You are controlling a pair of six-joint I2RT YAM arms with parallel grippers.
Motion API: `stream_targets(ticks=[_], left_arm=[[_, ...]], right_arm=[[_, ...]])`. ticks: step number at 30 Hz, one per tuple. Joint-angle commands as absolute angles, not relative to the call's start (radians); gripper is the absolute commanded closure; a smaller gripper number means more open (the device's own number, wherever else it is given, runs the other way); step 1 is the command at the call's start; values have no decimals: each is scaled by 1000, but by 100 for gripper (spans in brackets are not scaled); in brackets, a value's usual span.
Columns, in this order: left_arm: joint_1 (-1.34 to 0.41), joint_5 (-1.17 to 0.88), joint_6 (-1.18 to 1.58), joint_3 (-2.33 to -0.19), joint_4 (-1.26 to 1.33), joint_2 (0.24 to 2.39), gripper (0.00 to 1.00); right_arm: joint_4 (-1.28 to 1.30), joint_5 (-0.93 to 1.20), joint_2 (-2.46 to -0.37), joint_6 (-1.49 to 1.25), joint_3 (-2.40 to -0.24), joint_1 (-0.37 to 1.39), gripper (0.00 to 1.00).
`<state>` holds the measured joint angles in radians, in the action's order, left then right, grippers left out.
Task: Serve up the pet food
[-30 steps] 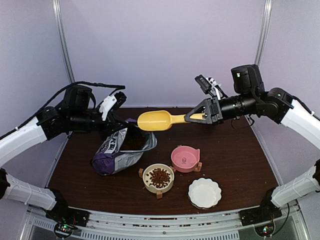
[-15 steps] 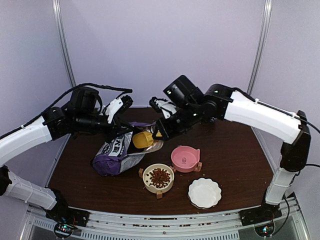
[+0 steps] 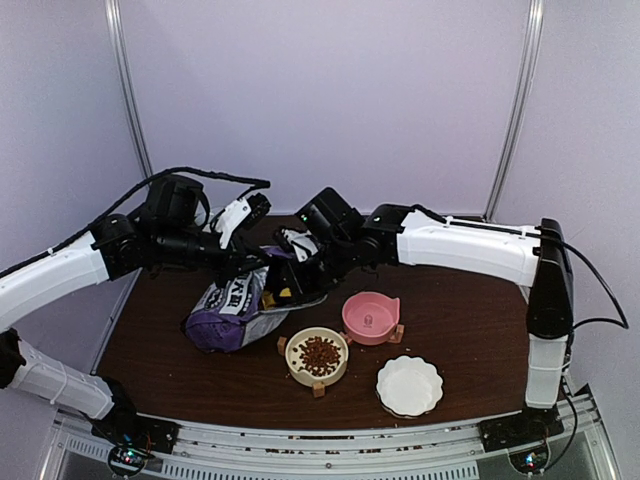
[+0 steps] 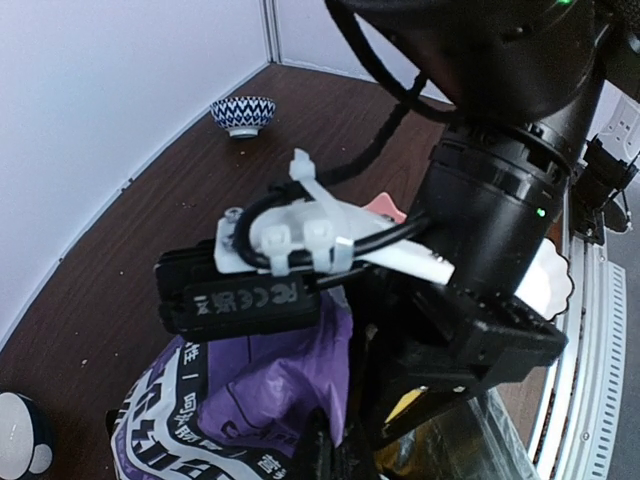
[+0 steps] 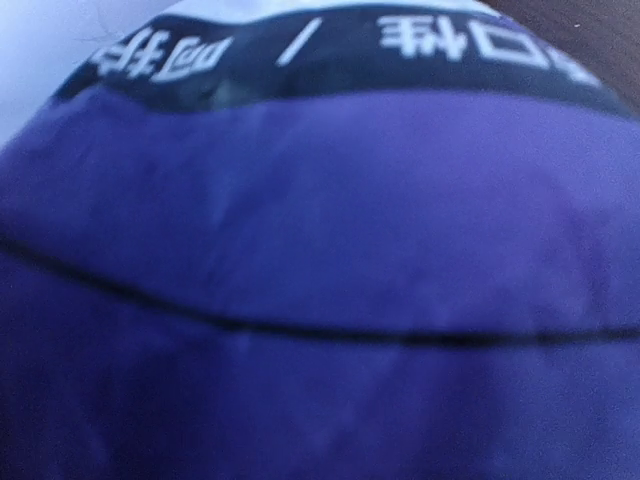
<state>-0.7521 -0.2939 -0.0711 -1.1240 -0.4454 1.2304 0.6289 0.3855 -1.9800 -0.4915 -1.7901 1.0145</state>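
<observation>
The pet food (image 3: 318,354) is a heap of reddish-brown kibble in the beige bowl (image 3: 296,370) at the front centre. The purple bag (image 3: 222,316) lies on its side, mouth facing right. My left gripper (image 3: 243,268) is shut on the bag's upper edge; the left wrist view shows the gripper (image 4: 335,455) and the bag (image 4: 250,400). My right gripper (image 3: 292,272) is pushed into the bag's mouth, shut on the yellow scoop (image 4: 404,402), of which only a sliver shows. The right wrist view shows only blurred bag wall (image 5: 320,250).
A pink bowl (image 3: 370,316) on a wooden stand sits right of the bag. A white scalloped dish (image 3: 408,385) lies at the front right. A blue-patterned bowl (image 4: 243,113) stands near the back wall. My right arm (image 3: 460,245) stretches across the table's back.
My right arm swung left and down, carrying the yellow scoop from mid-air into the bag's mouth, where it is now mostly hidden. My left gripper stayed holding the bag's edge.
</observation>
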Motion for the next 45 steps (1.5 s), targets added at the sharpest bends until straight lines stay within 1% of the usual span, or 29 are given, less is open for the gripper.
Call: stream_targets(ticks=[1, 6, 11, 18, 21, 28, 39, 45], left_arm=[[-751, -278, -63, -1140, -430, 1244, 100], [-751, -237, -57, -1134, -421, 1232, 100], [-749, -164, -55, -1127, -414, 1207, 100], [-749, -110, -57, -1116, -404, 1181, 100], [-749, -102, -57, -1115, -402, 1176, 100], [-749, -54, -52, -1109, -396, 1162, 100], [-734, 35, -33, -1094, -378, 1131, 100], [-726, 34, -23, -1092, -374, 1129, 100]], right_arm=[[415, 686, -1886, -589, -1667, 993, 96], [268, 809, -1791, -684, -1549, 958, 96], [151, 872, -1677, -784, -1434, 909, 96], [-50, 892, -1521, -941, -1223, 820, 96], [-108, 890, -1494, -987, -1153, 792, 96], [-366, 915, -1448, -1162, -1002, 750, 96], [-375, 923, -1316, -1201, -890, 698, 96], [-476, 929, -1288, -1265, -845, 696, 96]])
